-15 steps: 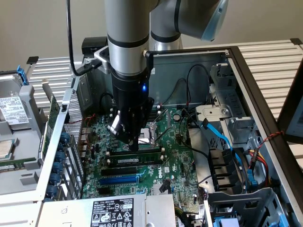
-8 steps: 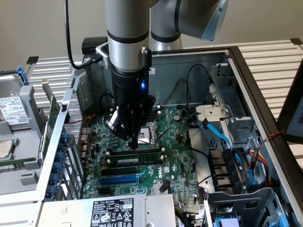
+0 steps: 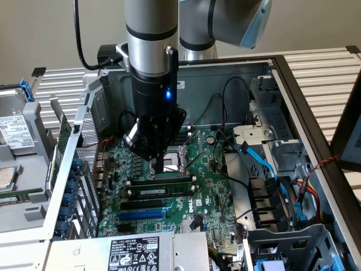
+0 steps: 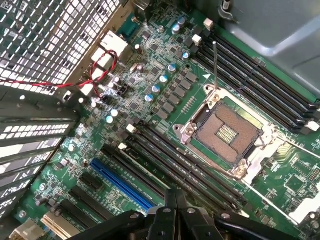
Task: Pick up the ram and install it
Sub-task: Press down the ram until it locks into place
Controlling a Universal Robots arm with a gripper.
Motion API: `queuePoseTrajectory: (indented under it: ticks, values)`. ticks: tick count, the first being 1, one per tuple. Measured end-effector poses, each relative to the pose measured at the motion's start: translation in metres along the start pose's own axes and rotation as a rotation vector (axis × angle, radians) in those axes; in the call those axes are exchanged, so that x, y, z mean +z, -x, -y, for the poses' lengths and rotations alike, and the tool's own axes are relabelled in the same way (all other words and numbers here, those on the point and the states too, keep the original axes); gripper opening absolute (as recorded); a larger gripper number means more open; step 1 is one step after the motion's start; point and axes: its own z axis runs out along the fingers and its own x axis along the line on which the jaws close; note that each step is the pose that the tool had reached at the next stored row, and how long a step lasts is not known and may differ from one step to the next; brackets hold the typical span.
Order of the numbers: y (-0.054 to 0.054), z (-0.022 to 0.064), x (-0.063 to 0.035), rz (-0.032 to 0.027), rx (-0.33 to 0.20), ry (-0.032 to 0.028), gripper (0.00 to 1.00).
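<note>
The ram (image 3: 158, 192), a long green stick with a white label, stands in a black slot on the motherboard (image 3: 208, 186), in the middle of the open computer case. The slots closer to the CPU socket (image 3: 181, 155) are black and empty. My gripper (image 3: 159, 168) hangs straight down over these slots, its fingers shut with nothing between them. I cannot tell whether its tips touch a stick. In the wrist view the shut gripper (image 4: 175, 196) points at the row of dark slots beside the CPU socket (image 4: 227, 132).
A blue slot (image 3: 144, 214) lies in front of the black ones, also seen as the blue slot (image 4: 122, 185). Blue and black cables (image 3: 256, 161) and drive bays crowd the exterior view's right. The case wall (image 3: 73, 164) rises on its left, and a labelled metal box (image 3: 135, 251) sits in front.
</note>
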Motion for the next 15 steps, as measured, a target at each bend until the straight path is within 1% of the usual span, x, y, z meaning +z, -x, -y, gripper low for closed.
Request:
queuePoseTrajectory:
  ticks: [6, 7, 8, 9, 10, 11, 12, 13, 14, 15]
  values:
    - [0.0000, 0.0000, -0.0010, -0.0007, 0.068, 0.0022, 0.11]
    - [0.0000, 0.0000, -0.0010, -0.0018, 0.078, 0.0010, 0.11]
    - [0.0000, 0.0000, -0.0011, -0.0045, 0.086, -0.0025, 0.11]
    - [-0.0001, 0.0000, -0.0013, -0.0086, 0.093, -0.0088, 0.11]
    - [0.0000, 0.0000, -0.0013, -0.0143, 0.098, -0.0183, 0.11]
    - [0.0000, 0.0000, -0.0013, -0.0204, 0.103, -0.0287, 0.11]
    - [0.0000, 0.0000, -0.0013, -0.0233, 0.107, -0.0420, 0.11]
    - [0.0000, 0.0000, -0.0014, -0.0192, 0.112, -0.0529, 0.11]
    - [-0.0001, 0.0000, -0.0013, -0.0154, 0.120, -0.0565, 0.11]
    - [0.0000, 0.0000, -0.0013, -0.0140, 0.130, -0.0571, 0.11]
